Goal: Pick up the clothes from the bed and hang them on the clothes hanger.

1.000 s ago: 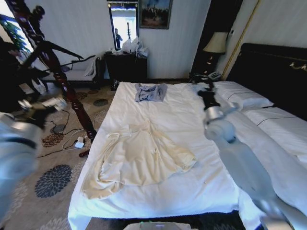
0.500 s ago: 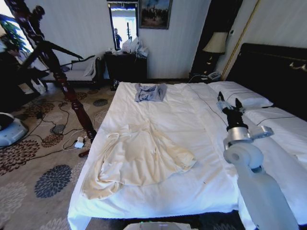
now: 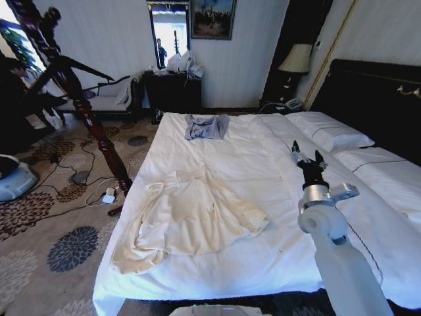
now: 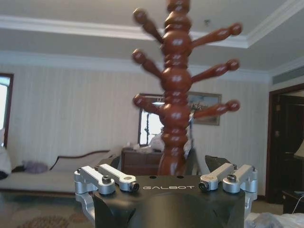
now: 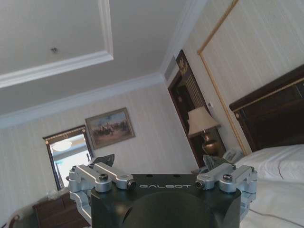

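The clothes (image 3: 187,220), a cream long-sleeved garment, lie crumpled on the near left part of the bed (image 3: 263,164), one sleeve trailing toward the near left corner. My right gripper (image 3: 306,157) hovers open over the bed's right half, well to the right of the garment and holding nothing; the right wrist view shows its fingers (image 5: 104,160) spread wide toward the ceiling. My left gripper (image 4: 166,166) is open and empty, pointing at a dark red wooden coat stand (image 4: 175,95). The clothes hanger is on the coat stand.
A small grey-blue folded garment (image 3: 206,126) lies at the bed's far end. White pillows (image 3: 329,130) and a dark headboard (image 3: 381,99) are on the right. The coat stand (image 3: 85,112) leans left of the bed, with cables (image 3: 99,192) on the patterned carpet.
My right gripper has swung right and then drawn nearer over the bed. The left arm has pulled back out of the head view. The garment has not moved.
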Tool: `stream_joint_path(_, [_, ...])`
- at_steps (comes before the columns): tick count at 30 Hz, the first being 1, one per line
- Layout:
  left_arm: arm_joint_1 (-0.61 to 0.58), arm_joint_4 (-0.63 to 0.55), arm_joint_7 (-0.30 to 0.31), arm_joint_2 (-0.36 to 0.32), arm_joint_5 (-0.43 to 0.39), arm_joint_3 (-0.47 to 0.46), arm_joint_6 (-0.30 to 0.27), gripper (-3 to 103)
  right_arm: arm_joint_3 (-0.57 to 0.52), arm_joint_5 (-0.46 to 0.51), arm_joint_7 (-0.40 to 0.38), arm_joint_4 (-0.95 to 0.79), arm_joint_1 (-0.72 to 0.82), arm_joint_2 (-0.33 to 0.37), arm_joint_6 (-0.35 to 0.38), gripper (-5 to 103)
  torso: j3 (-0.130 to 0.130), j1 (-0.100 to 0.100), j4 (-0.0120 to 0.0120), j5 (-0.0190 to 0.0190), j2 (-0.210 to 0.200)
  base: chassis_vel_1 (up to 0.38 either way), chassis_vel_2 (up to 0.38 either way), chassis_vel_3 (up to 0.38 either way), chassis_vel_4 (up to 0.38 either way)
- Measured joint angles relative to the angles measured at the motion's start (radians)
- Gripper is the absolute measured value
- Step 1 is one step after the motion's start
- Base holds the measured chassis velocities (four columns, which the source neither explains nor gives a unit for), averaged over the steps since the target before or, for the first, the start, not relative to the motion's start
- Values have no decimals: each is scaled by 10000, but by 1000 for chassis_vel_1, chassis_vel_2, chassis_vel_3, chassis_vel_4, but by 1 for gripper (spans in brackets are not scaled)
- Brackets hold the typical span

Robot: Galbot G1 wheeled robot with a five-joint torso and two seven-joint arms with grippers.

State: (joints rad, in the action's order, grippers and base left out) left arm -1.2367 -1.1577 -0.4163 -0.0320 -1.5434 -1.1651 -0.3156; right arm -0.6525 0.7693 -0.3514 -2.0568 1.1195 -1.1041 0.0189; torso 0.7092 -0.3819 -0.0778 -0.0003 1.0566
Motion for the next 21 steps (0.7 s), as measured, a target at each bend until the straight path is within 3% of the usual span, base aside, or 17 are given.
stream_joint_path(8, [26, -24, 171, 523, 445, 202, 119, 100, 367, -495, -17, 460, -74, -363, -75, 100, 0, 1, 5, -2, 0, 0, 0, 0, 0])
stream_joint_path(12, [202, -1864, 838, 1363, 587, 336, 237, 100, 645, -773, -13, 656, -205, -652, -193, 100, -1, 0, -5, 11, 0, 0, 0, 0, 0])
stream_joint_path(13, [202, -1864, 838, 1363, 587, 336, 237, 100, 645, -773, -13, 656, -205, -652, -193, 100, -1, 0, -5, 11, 0, 0, 0, 0, 0])
stream_joint_path(17, [459, -3872, 2012, 3213, 1854, 1107, 448, 100, 773, -847, -13, 746, -253, -841, -225, 100, 0, 0, 2, -3, -1, 0, 0, 0, 0])
stream_joint_path(18, [459, -3872, 2012, 3213, 1854, 1107, 448, 100, 773, -847, -13, 746, -253, -841, -225, 100, 0, 0, 2, -3, -1, 0, 0, 0, 0])
stream_joint_path(21, [1014, -4274, 2772, 4510, 2896, 2037, 754, 100, 761, -879, 2, 876, -238, -691, -267, 100, 0, 1, 8, 6, 0, 0, 0, 0, 0])
